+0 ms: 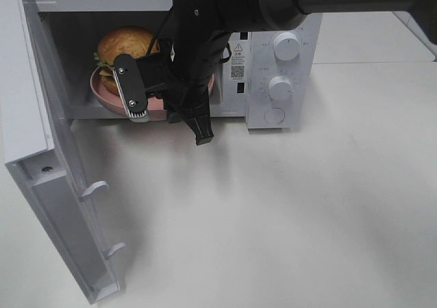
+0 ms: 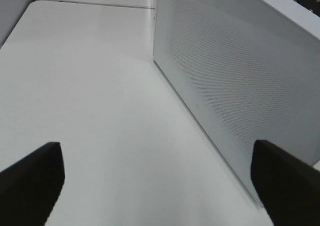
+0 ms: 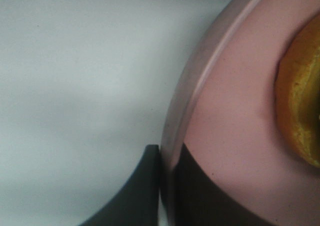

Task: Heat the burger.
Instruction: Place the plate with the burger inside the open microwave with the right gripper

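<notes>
The white microwave oven (image 1: 273, 21) stands at the far side of the white tabletop (image 1: 307, 205). Its hinged door (image 1: 41, 151) is swung fully open to the left, toward the near edge. Two round white control knobs (image 1: 285, 46) sit on the panel to the right of the cavity.

The burger (image 1: 125, 46), with its glossy brown domed bun and green lettuce, is inside the cavity. It rests on the round pink plate (image 1: 99, 89), toward the left part of the opening.

The black right arm reaches across from the right to the cavity mouth. The right gripper (image 3: 167, 186) is closed onto the near rim of the plate, with one dark finger against the outer face of the rim and the other on its inner face. It does not touch the burger.

The left gripper (image 2: 160, 181) is spread wide with nothing between its fingers. It hangs over bare tabletop, beside the outer face of the open door.
</notes>
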Available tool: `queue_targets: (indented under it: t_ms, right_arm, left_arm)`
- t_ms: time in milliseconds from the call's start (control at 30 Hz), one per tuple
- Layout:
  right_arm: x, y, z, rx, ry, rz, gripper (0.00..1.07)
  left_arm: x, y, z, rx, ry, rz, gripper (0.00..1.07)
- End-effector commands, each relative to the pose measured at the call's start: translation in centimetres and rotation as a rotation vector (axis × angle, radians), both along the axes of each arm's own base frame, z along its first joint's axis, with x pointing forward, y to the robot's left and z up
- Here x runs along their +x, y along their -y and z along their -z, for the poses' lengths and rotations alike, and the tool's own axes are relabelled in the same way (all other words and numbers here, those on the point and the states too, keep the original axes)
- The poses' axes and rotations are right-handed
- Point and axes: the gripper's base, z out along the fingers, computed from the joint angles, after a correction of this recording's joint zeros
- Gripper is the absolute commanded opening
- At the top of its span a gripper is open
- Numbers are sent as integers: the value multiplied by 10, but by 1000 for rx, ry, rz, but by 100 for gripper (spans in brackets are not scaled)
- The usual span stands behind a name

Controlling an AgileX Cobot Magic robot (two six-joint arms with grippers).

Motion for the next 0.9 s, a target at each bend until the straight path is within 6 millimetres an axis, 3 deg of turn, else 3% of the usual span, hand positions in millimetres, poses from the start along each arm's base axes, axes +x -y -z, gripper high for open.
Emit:
queue_targets:
  t_ms: [33,367,900]
  right_arm:
    - [9,-8,-14,62,73,15,0]
    - [24,-18,-19,98,101,54,0]
    - [42,-29,-7,92,129,93,0]
  left_arm:
    - [-1,0,0,-2,27,-2,93]
    - [-1,0,0,-2,27,-2,93]
    - [-1,0,0,-2,27,-2,93]
